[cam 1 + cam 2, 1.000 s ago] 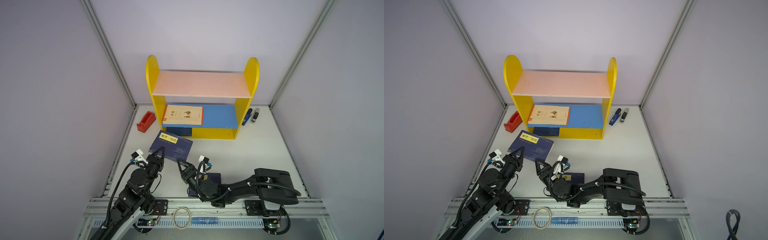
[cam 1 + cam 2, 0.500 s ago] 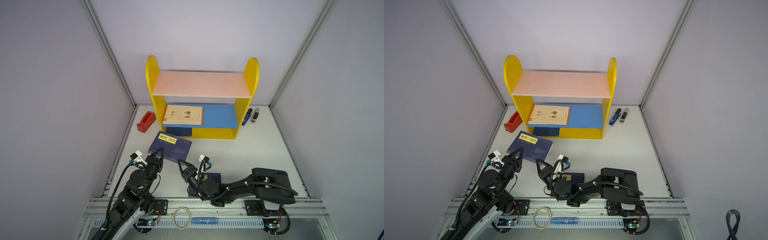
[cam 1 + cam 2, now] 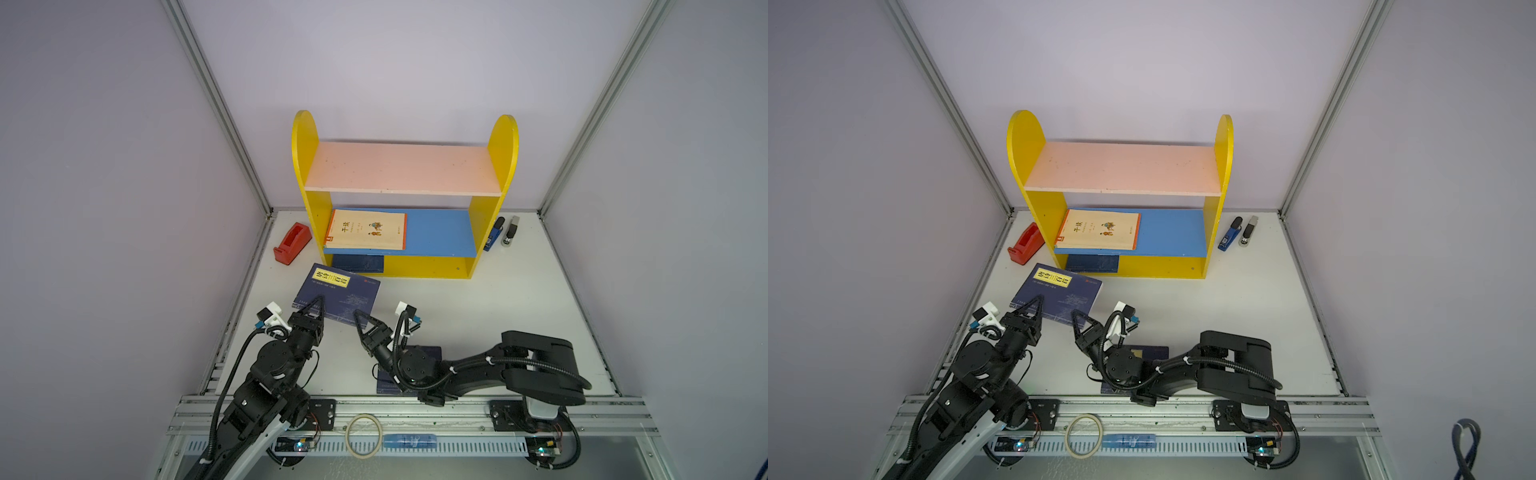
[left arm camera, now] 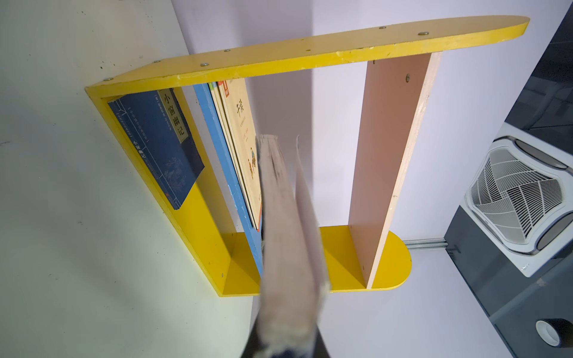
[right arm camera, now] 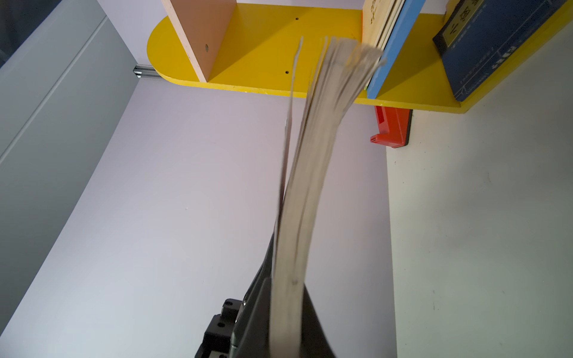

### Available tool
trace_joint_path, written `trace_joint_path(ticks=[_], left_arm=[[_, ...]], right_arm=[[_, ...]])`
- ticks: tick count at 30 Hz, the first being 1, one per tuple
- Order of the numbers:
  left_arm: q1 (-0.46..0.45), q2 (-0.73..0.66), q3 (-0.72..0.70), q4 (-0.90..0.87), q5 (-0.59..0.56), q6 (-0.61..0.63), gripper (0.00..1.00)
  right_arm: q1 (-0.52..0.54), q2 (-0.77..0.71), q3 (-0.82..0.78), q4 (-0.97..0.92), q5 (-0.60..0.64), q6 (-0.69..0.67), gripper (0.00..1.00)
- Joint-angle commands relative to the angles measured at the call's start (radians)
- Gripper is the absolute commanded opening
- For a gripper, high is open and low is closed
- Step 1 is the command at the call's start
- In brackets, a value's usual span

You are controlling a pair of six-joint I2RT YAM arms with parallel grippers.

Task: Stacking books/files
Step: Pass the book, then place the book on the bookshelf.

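table [image 3: 505, 320] | carries: shelf [image 3: 305, 174], red tape dispenser [image 3: 291, 246], blue stapler [image 3: 493, 237], navy book [image 3: 1156, 353]

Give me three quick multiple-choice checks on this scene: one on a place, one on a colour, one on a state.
1. The red tape dispenser sits:
A. on the pink top board
B. on the table, beside the shelf unit
C. inside the bottom compartment

2. The cream book lies on a board coloured:
A. blue
B. pink
C. green

3. The navy book with the yellow label is:
A. flat on the table, untouched
B. upright in the shelf unit
C. clamped by both grippers

Key: B, it rests on the white tabletop outside a yellow side panel; A, the blue board shows beside the book; C, the left gripper and right gripper are shut on its near edge.
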Motion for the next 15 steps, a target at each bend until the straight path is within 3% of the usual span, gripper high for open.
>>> trace_joint_path(ticks=[1,5,11,15], left_arm=[[0.002,0.002,0.052,-0.057,0.010,0.059,0.21],[0.012,0.008,0.173,-0.268,-0.032,0.131,0.54],[0.020,0.028,0.284,-0.345,-0.105,0.340,0.81],[0.023,0.120,0.303,-0.308,-0.077,0.403,0.92]], right_arm=[[-0.006,-0.026,-0.034,0.030,-0.004,-0.050,0.00],[-0.025,-0.105,-0.154,0.021,-0.010,-0.073,0.00],[-0.130,-0.244,-0.279,-0.103,-0.225,-0.108,0.00],[-0.161,-0.292,-0.324,-0.147,-0.268,-0.135,0.00]])
